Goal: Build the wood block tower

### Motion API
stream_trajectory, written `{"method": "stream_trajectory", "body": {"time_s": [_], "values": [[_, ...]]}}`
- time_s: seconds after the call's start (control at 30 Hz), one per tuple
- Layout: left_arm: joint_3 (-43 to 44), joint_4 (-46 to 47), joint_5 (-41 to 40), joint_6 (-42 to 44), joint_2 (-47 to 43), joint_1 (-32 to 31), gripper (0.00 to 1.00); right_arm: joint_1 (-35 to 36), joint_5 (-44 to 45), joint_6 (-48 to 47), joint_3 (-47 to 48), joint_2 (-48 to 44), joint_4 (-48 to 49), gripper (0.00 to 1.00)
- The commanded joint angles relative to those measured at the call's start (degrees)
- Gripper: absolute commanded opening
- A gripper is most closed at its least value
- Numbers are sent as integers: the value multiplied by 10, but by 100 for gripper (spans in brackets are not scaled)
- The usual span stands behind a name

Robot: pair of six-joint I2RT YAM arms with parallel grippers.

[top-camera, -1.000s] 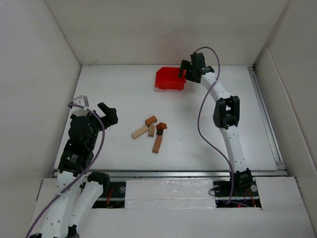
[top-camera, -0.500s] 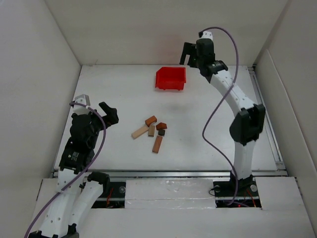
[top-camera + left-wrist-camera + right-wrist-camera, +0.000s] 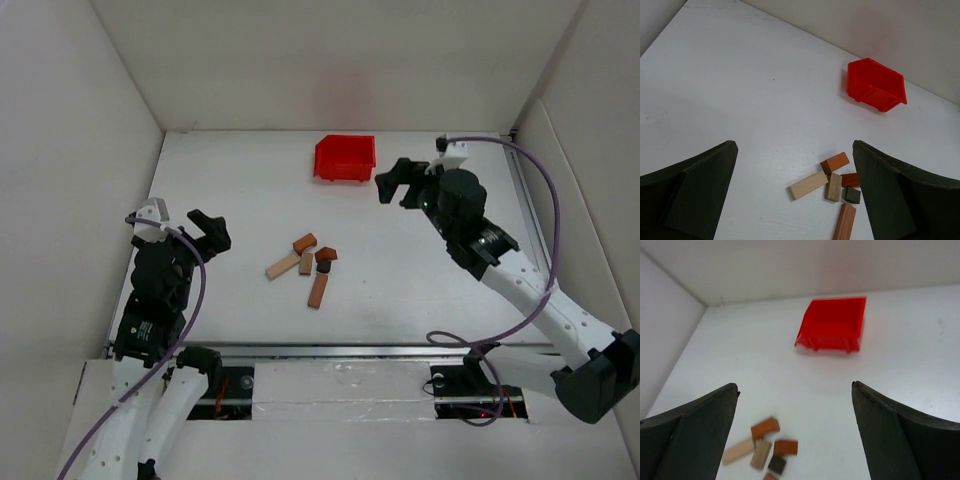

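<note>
Two arms: left arm (image 3: 160, 290) upright, left fingers (image 3: 695, 195) spread; right arm (image 3: 540, 300) leaning inward, right fingers (image 3: 695, 430) spread; wood blocks (image 3: 308, 262) scattered.

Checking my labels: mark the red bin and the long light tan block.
red bin (image 3: 345, 160): top external view, bare floor.
long light tan block (image 3: 283, 266): top external view, middle of top face.

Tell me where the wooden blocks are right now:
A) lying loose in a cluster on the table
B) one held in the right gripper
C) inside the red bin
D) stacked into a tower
A: the wooden blocks lie flat in a loose cluster on the table, none stacked, none in the red bin, and the left gripper and right gripper are both open and empty.
</note>
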Motion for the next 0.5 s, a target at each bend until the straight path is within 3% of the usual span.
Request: {"method": "stream_trajectory", "body": {"time_s": [0.0, 0.17, 0.33, 0.4, 0.47], "values": [[-6, 29, 20, 11, 1, -3, 99, 6, -30, 21, -68, -93, 37, 100], [10, 8, 3, -2, 60, -3, 99, 38, -58, 55, -64, -193, -98, 100], [7, 14, 2, -9, 72, -3, 99, 62, -57, 47, -225, -362, 61, 100], [10, 8, -11, -14, 80, -3, 99, 62, -32, 59, -207, -347, 27, 100], [15, 4, -26, -22, 81, -3, 99, 62, 9, 55, -128, -295, -91, 100]]}}
